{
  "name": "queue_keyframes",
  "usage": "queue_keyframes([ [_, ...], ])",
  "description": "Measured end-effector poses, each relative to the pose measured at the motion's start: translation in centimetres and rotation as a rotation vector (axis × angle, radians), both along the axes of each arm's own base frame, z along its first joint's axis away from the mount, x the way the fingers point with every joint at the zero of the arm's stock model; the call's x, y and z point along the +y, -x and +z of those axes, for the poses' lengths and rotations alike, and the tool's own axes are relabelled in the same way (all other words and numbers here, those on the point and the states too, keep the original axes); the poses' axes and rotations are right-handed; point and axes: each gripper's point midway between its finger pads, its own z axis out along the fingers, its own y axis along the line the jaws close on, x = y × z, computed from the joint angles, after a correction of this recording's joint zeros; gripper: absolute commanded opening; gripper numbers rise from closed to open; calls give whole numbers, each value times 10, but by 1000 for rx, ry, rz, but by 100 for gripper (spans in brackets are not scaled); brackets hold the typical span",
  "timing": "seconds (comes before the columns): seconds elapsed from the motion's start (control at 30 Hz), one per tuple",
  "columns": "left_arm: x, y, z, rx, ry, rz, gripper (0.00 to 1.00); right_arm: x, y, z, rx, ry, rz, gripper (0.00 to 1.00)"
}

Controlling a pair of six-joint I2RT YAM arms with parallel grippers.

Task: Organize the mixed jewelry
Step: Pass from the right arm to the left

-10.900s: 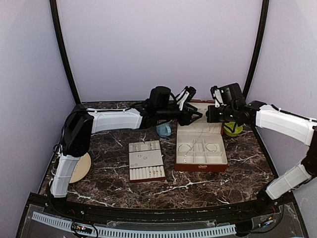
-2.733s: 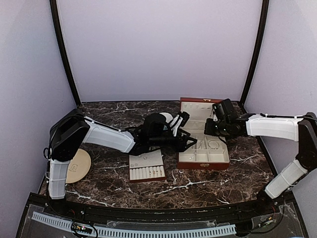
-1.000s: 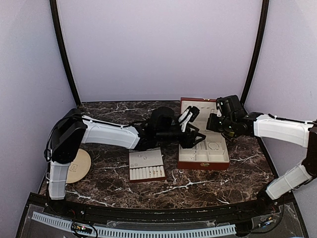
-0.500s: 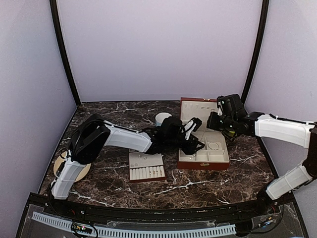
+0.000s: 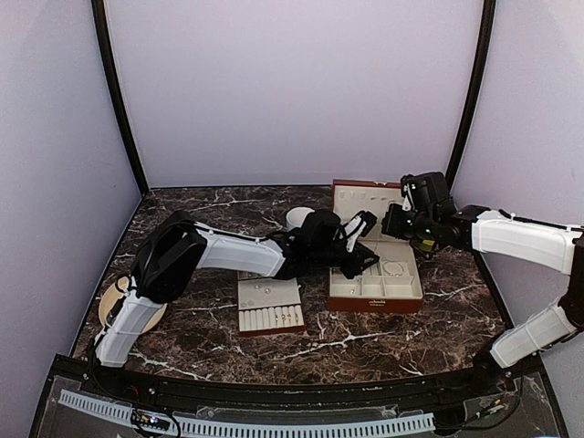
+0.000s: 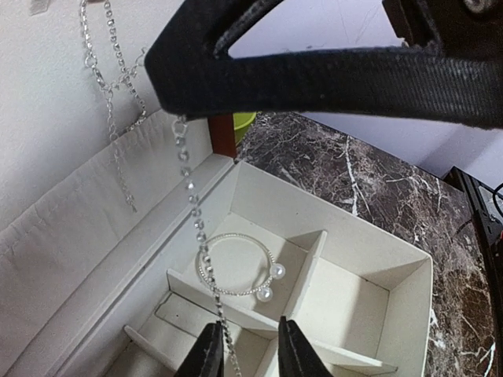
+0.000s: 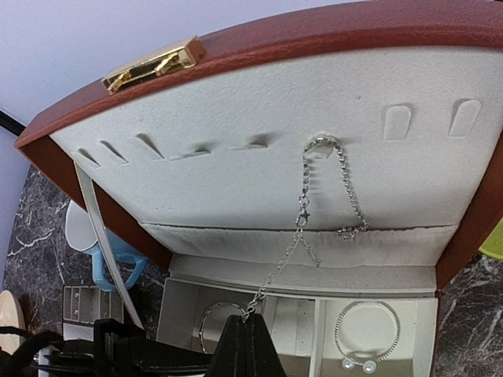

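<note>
Table seen from above: the box sits at 3 o'clock of the tray, with its lid standing upright on the 12 o'clock side. Both arms reach in over the box.

- **The chain:** one end is looped over a hook in the lid lining. The rest drapes down toward the compartments.
- **Right gripper:** fingers pressed together, pinching the chain below its clasp.
- **Left gripper:** narrowly spread. A loose run of chain hangs between its fingers and, as far as I can tell, is not clamped.
- **In place:** a bangle with two pearl ends lies flat in a back compartment. A second hoop lies in a compartment at 9 o'clock of it, partly hidden.
- **Tray:** it carries a few silvery specks on its flat part and some pieces in its 6 o'clock slots. These are too small to name.

Judgement: the task looks well along. The hoops are stowed and the tray is partly filled. The chain is the open item, because it is hooked on the lid but its tail is not settled. Whether small pieces remain elsewhere cannot be told from these views.
</note>
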Motion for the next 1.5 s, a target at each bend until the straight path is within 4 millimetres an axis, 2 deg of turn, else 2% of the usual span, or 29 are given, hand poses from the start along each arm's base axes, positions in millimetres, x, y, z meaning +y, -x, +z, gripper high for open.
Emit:
queue_keyframes([
  [0.23, -7, -4, -4, 5, -8, -1, 18, -1, 0, 0, 2, -5, -2, 0],
  [0.33, -9, -6, -5, 7, -9, 0, 8, -1, 0, 0, 3, -7, -3, 0],
  [0.47, -9, -6, -8, 5, -13, 2, 0, -1, 0, 0, 3, -7, -4, 0],
  [0.6, -10, -7, -6, 2, -10, 2, 0, -1, 0, 0, 2, -8, -4, 0],
  [0.63, -10, -7, -5, 1, -8, 2, 0, -1, 0, 0, 2, -8, -4, 4],
  [0.73, -11, -8, -3, -1, -3, 2, 0, -2, -1, 0, 3, -9, -7, 32],
  [0.8, -11, -8, -3, 1, -2, 3, 0, -4, -2, 1, 2, -11, -12, 42],
  [0.9, -11, -8, -1, 7, 5, 4, 0, -9, 2, 3, -2, -22, -14, 50],
  [1.0, -11, -6, 9, 12, 22, 3, 0, -16, 8, 10, -20, -47, -15, 54],
  [1.1, -11, -5, 27, 2, 50, -3, 0, -23, 18, 25, -63, -87, -6, 55],
  [1.2, -11, -3, 57, -22, 97, -11, 0, -26, 29, 38, -116, -130, 16, 53],
  [1.27, -10, -1, 74, -32, 125, -17, 0, -26, 37, 39, -141, -152, 36, 50],
  [1.37, -10, 1, 94, -38, 162, -28, 0, -24, 53, 27, -161, -177, 91, 48],
  [1.5, -9, 1, 100, -26, 176, -35, 0, -17, 71, -1, -161, -199, 177, 44],
])
